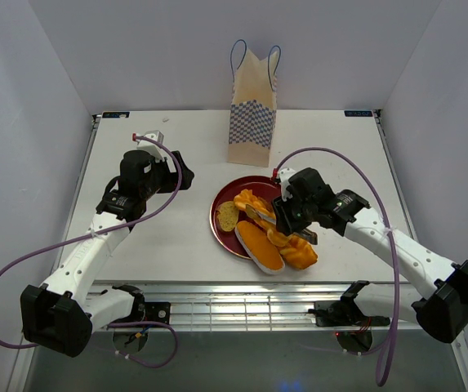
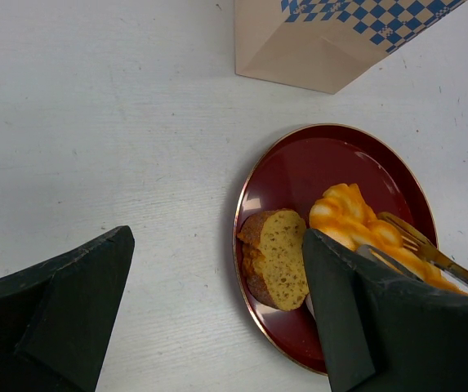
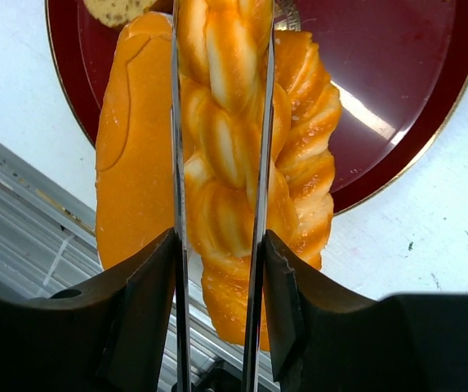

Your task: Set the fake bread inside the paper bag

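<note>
Little looked done: every bread piece in view lay on the dark red plate [image 2: 299,167], well short of the paper bag [image 1: 252,122] standing upright behind it. The right hand [image 3: 219,49] was clenched on metal tongs over the braided loaf [image 3: 225,163], seemingly not yet lifted. An oval roll [image 1: 260,245] and a slice [image 1: 228,216] waited. The left hand [image 2: 217,245] hung released over the counter [image 2: 95,122], holding nothing

Braided loaf [image 1: 299,251]: glossy orange, flat, overhanging plate [image 1: 242,186] near rim. Oval roll [image 1: 260,243] alongside, touching. Slice [image 1: 228,216] on plate. Paper bag [image 1: 252,114]: upright, beyond plate.
</note>
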### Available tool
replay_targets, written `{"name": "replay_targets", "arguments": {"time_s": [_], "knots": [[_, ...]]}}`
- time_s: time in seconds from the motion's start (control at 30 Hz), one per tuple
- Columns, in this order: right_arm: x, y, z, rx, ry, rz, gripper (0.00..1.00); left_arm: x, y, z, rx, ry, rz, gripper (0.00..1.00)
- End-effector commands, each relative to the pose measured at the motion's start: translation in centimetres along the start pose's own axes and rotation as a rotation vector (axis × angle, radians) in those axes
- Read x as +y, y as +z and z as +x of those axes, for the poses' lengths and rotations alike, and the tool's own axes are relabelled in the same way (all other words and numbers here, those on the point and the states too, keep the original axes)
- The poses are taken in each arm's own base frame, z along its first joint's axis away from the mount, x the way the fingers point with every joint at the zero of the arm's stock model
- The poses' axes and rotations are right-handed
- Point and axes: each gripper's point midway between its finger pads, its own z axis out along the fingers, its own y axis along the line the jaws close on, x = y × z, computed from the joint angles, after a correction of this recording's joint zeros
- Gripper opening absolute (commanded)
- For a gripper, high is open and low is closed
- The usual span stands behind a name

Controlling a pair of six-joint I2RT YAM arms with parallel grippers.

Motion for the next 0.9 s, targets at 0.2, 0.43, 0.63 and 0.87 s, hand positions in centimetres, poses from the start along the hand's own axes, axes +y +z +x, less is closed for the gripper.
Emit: {"name": "replay_targets", "arguments": {"time_s": [0.2,0.43,0.63,0.87], "knots": [[-0.1,-3.4,-7.2,-0.232,0.017,0.051,0.45,-1.0,-0.9,-1.9,-0.050,0.006,0.029,0.94],[0.4,-5.0,-11.7,-0.321,0.001,0.043,0.43,-1.1,-0.9,-1.9,-0.050,0.005,0.034,0.94],[1.1,-8.6,-18.8,-0.470,-0.021,0.049,0.44,-1.2,-0.8,-1.8,-0.043,0.005,0.041,0.94],[-0.8,-12.4,-26.6,-0.644,0.009,0.187,0.44,-1.2,-0.8,-1.8,-0.043,0.003,0.044,0.94]]}}
